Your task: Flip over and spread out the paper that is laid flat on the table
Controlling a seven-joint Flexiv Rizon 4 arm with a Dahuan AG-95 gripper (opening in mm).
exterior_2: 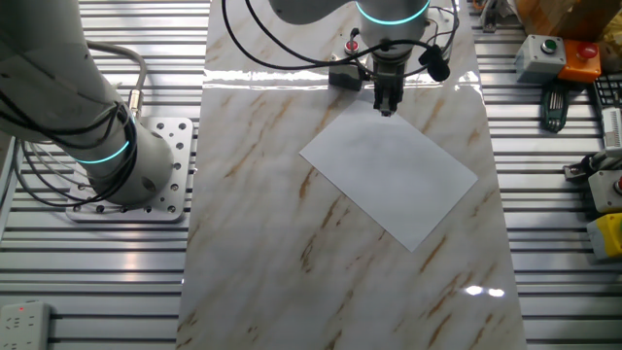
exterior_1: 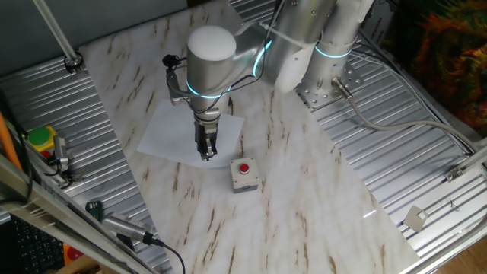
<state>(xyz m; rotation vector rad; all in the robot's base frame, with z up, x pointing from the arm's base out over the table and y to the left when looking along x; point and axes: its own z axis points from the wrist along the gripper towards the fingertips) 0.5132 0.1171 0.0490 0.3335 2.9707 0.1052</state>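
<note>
One sheet: the paper point(exterior_2: 391, 173) lay flat and spread on the table point(exterior_2: 262, 253), reaching from under the fingertips out away from the small grey box.
Gripper: the gripper point(exterior_2: 387, 109) pointed straight down at the paper's corner, fingertips at or just above the sheet; fingers looked close together, but whether they pinched the edge I could not tell.
Progress: judged early; no corner was lifted or folded, so the whole flip and the respreading remained.
Box: the small grey box with the red button point(exterior_1: 244, 174) sat just beside the gripper, off the paper's corner, and could hinder a sweep on that side.
Surroundings: the ribbed metal panels point(exterior_2: 554, 292) flanked the table, well apart from the fingertips.
</note>
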